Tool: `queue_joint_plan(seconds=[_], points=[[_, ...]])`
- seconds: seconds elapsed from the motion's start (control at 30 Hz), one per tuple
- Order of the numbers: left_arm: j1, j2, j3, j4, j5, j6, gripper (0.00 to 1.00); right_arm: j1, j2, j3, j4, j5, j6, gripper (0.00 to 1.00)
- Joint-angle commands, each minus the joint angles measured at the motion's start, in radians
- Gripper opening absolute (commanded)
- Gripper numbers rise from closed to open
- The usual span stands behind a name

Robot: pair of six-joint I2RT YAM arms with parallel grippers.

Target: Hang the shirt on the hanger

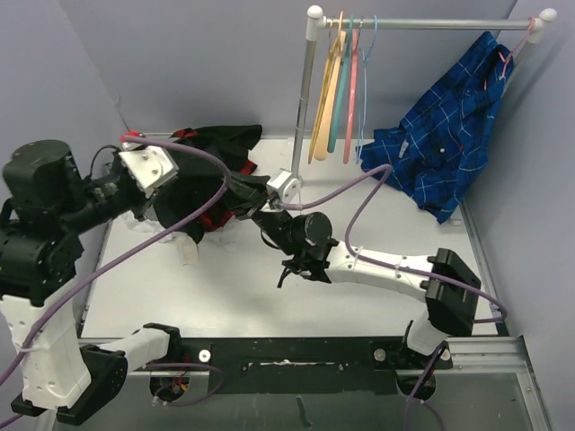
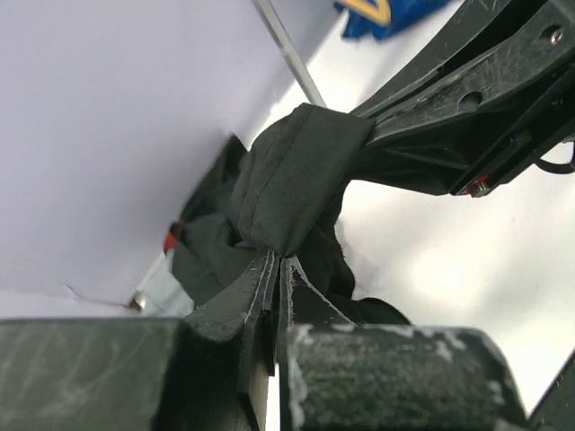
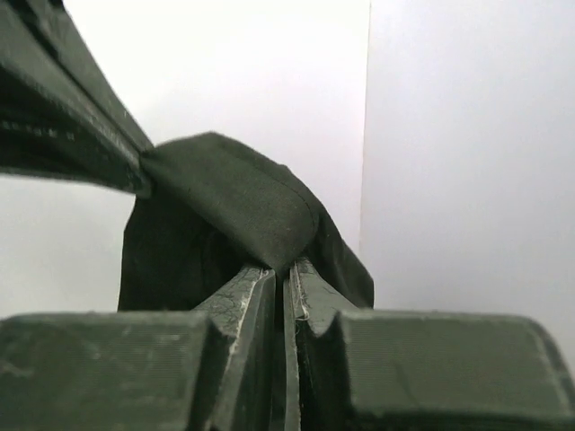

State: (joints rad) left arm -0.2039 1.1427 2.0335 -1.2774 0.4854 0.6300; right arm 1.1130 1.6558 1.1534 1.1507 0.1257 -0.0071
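Observation:
The black shirt (image 1: 225,148) lies bunched at the back left of the table, and both grippers hold it up there. My left gripper (image 1: 184,180) is shut on a fold of it, seen in the left wrist view (image 2: 278,262) with the fabric (image 2: 296,180) rising from the tips. My right gripper (image 1: 241,190) pinches the same fold from the other side (image 3: 287,269), with the cloth (image 3: 225,197) above the tips. The two grippers are close together. The light-blue hanger (image 1: 367,85) hangs on the rack at the back, far from both grippers.
The rack (image 1: 305,99) also holds a tan, a teal and a pink hanger (image 1: 350,99). A blue plaid shirt (image 1: 449,144) hangs at its right end. Red-and-black checked cloth (image 1: 212,221) shows under the black shirt. Walls enclose the back and both sides.

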Motion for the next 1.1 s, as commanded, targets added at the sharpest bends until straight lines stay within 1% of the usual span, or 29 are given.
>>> queue_joint_plan(seconds=[0.0, 0.13, 0.23, 0.33, 0.43, 0.47, 0.53, 0.63, 0.7, 0.77, 0.8, 0.83, 0.87, 0.97, 1.0, 1.07], points=[[-0.002, 0.050, 0.210, -0.008, 0.040, -0.069, 0.00, 0.021, -0.111, 0.152, -0.203, 0.111, -0.120, 0.00], [0.000, 0.095, 0.390, 0.038, 0.028, -0.123, 0.00, 0.023, -0.126, 0.388, -0.432, 0.101, -0.124, 0.00], [0.000, 0.129, 0.492, 0.072, 0.018, -0.128, 0.00, 0.030, -0.121, 0.532, -0.578, 0.105, -0.124, 0.00], [0.001, 0.158, 0.527, 0.112, 0.002, -0.129, 0.00, 0.048, -0.133, 0.635, -0.699, 0.139, -0.117, 0.00], [0.000, 0.182, 0.483, 0.151, -0.002, -0.141, 0.00, 0.065, -0.181, 0.670, -0.812, 0.211, -0.091, 0.00], [0.000, 0.185, 0.441, 0.159, 0.007, -0.145, 0.00, 0.070, -0.208, 0.654, -0.850, 0.241, -0.081, 0.00], [0.000, 0.183, 0.326, 0.176, 0.024, -0.149, 0.00, 0.071, -0.281, 0.567, -0.920, 0.330, -0.050, 0.00], [-0.001, 0.158, 0.092, 0.231, 0.009, -0.152, 0.00, 0.072, -0.424, 0.333, -0.996, 0.512, 0.019, 0.00], [-0.002, 0.136, -0.070, 0.282, -0.016, -0.163, 0.00, 0.073, -0.523, 0.169, -1.098, 0.621, 0.132, 0.00], [-0.012, 0.118, -0.222, 0.326, -0.022, -0.185, 0.00, 0.074, -0.610, 0.021, -1.232, 0.725, 0.286, 0.00], [-0.025, 0.113, -0.292, 0.346, -0.025, -0.203, 0.00, 0.074, -0.646, -0.039, -1.363, 0.755, 0.405, 0.00], [-0.049, 0.112, -0.347, 0.366, -0.028, -0.223, 0.00, 0.074, -0.675, -0.091, -1.449, 0.783, 0.516, 0.00], [-0.080, 0.113, -0.403, 0.381, -0.035, -0.235, 0.00, 0.074, -0.695, -0.136, -1.537, 0.803, 0.616, 0.00], [-0.240, 0.129, -0.538, 0.439, -0.098, -0.266, 0.00, 0.074, -0.717, -0.234, -1.750, 0.856, 0.873, 0.00], [-0.288, 0.140, -0.566, 0.451, -0.084, -0.271, 0.00, 0.074, -0.712, -0.243, -1.815, 0.883, 0.942, 0.00], [-0.324, 0.192, -0.580, 0.447, 0.032, -0.292, 0.00, 0.074, -0.701, -0.251, -1.935, 0.941, 1.065, 0.00]])
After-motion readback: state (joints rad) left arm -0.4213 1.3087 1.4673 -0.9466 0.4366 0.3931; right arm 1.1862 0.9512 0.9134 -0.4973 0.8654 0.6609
